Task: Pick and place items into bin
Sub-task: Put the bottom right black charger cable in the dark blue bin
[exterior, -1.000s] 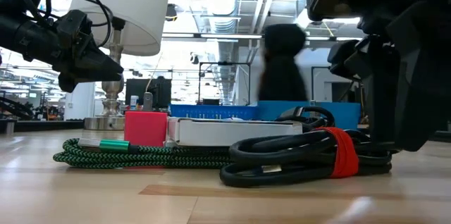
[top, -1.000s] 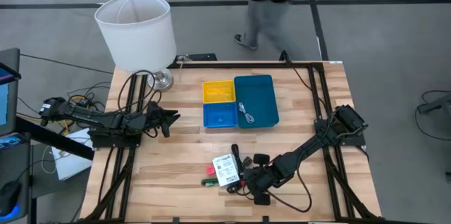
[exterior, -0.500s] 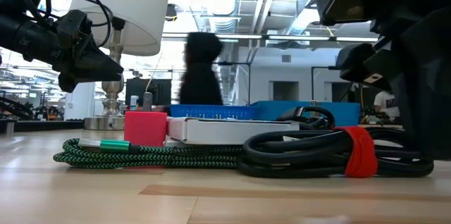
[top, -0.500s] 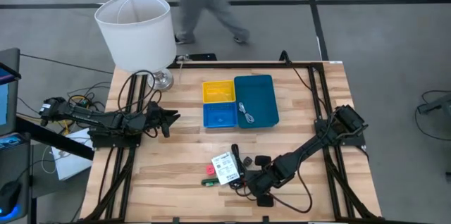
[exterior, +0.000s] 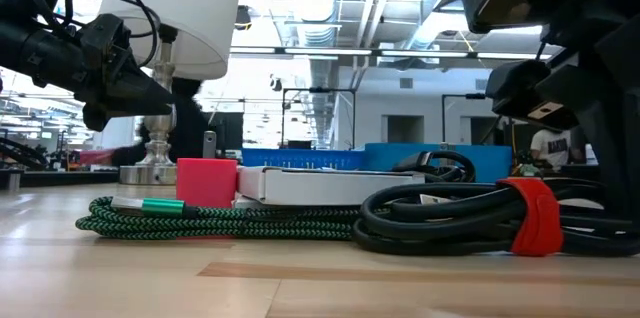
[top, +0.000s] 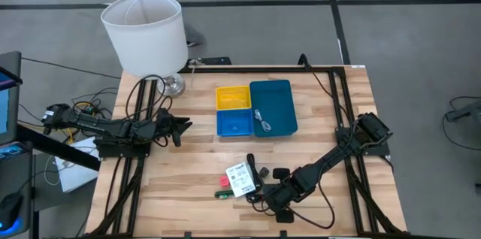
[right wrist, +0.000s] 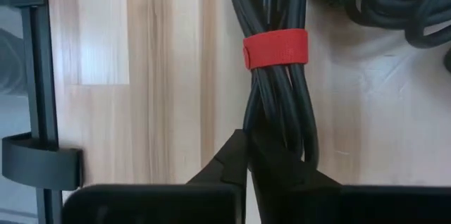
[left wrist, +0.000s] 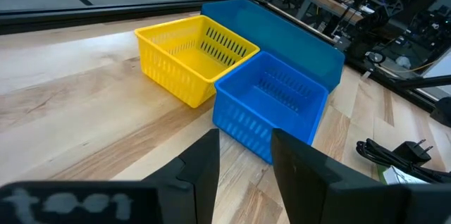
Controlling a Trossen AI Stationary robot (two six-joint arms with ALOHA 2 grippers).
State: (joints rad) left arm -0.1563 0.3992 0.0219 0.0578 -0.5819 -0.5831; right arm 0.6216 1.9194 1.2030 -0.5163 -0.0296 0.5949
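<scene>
The items lie near the table's near edge: a white printed packet (top: 240,180), a pink block (exterior: 207,181), a green braided cable (exterior: 200,220) and a black cable bundle (right wrist: 276,97) tied with a red strap (right wrist: 276,48). My right gripper (right wrist: 248,157) is low over the table at one end of this bundle, shut on it. The bins sit mid-table: yellow (top: 233,97), blue (top: 234,123) and teal (top: 278,100), with a thin grey cable (top: 263,121) in the teal one. My left gripper (left wrist: 243,168) hovers open, left of the bins. My right gripper holds the black cable bundle by its looped end (right wrist: 282,136), below the red strap. The fingers (right wrist: 229,159) lie along the bundle, and they hide the exact place of contact. The bundle lies flat on the table (exterior: 470,223).
A white lampshade (top: 144,32) on a metal base stands at the far left corner. More black cable and plugs (top: 274,171) lie beside the packet. Bare wood stretches between the bins and the items. A blurred person (exterior: 185,123) passes beyond the far edge.
My right gripper has dragged the black cable bundle along the table toward the right and near edge, away from the white packet; the red strap has shifted with it. The packet, pink block and green cable stayed put. A person walked leftward behind the table.
</scene>
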